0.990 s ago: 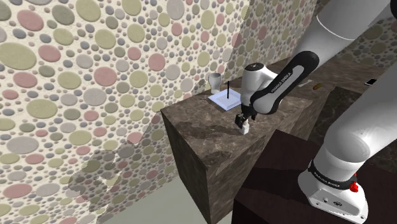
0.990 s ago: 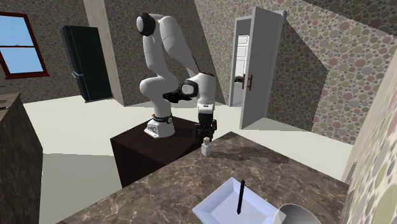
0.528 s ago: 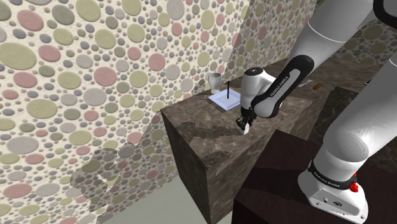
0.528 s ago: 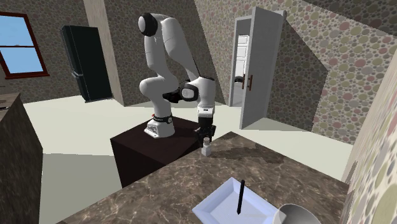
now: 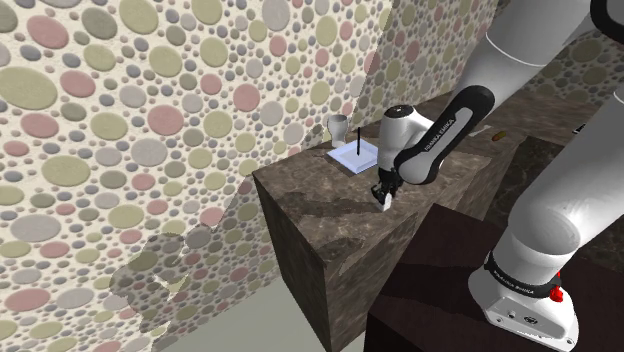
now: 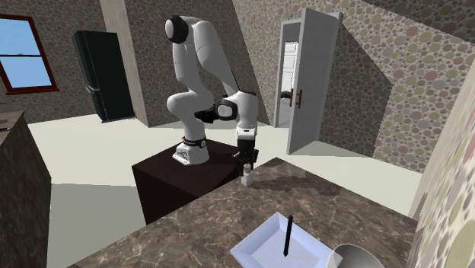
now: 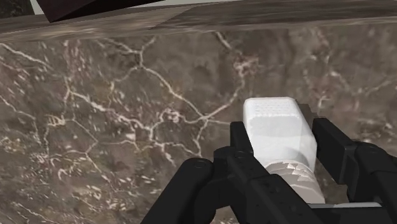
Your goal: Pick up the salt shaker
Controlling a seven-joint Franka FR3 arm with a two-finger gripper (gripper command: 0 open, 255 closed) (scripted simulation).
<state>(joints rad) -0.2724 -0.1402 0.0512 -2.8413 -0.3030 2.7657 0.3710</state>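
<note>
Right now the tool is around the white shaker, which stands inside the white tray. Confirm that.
Not inside the tray: the shaker stands on the bare counter, apart from it, as the second exterior view shows. The tool is around it.

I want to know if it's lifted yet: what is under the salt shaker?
The dark marbled counter lies under the salt shaker; no gap shows between them in the second exterior view. Its underside is hidden by its own body, clasped by the gripper.
</note>
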